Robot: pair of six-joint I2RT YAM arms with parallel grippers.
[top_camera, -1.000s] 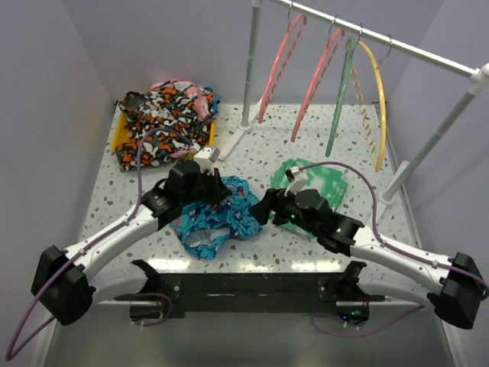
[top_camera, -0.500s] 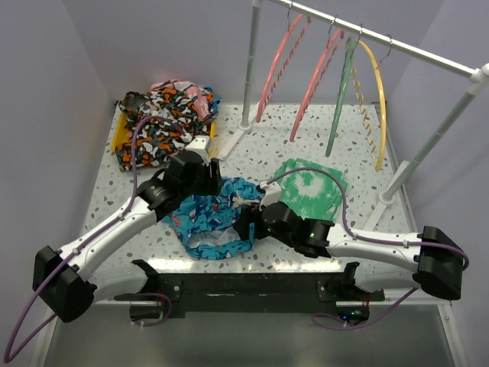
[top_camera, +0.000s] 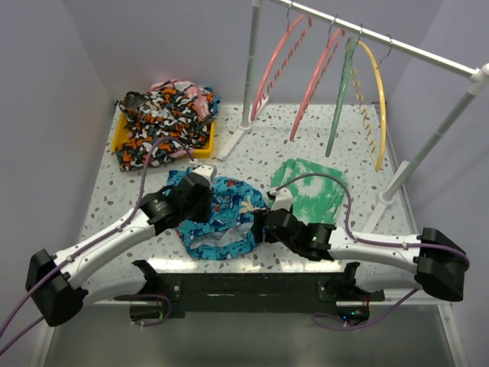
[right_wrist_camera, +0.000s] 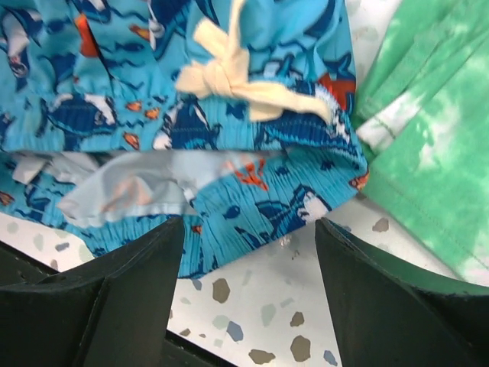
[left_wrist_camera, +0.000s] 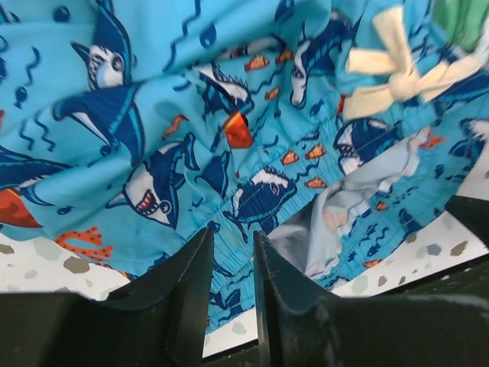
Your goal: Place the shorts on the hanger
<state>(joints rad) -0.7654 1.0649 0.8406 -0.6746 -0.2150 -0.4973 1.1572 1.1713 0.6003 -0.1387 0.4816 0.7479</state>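
Top external view: the grey speckled terrazzo bench (top_camera: 252, 157) sits between pale lilac walls. A white clothes rail (top_camera: 412, 50) stands at its far right.

The turquoise-blue shark-print shorts (top_camera: 225, 210) lie rumpled near the front middle of the bench, between my two arms. Their long axis runs roughly from far left to near right. The pale lining shows toward the near edge, and the cream drawstring bow (right_wrist_camera: 229, 73) lies on the right-hand side.

An orange-black-white patterned garment (top_camera: 164, 122) is heaped in a yellow tray (top_camera: 122, 141) at the far left. A green cloth with white patches (top_camera: 313, 187) lies just right of the shorts, touching them.

The salmon-pink curved plastic hanger (top_camera: 279, 65) hangs on the rail, well apart from the shorts. Its twin (top_camera: 317, 73), a green hanger (top_camera: 341, 99) and a yellow hanger (top_camera: 380, 99) hang to its right.

My left arm (top_camera: 114, 237) reaches in low from the near left, and my right arm (top_camera: 367, 248) from the near right.

My left jaws stand only a narrow slot apart over the waistband. I cannot tell whether they pinch cloth. My right jaws are spread wide above the shorts' right-hand edge, holding nothing.
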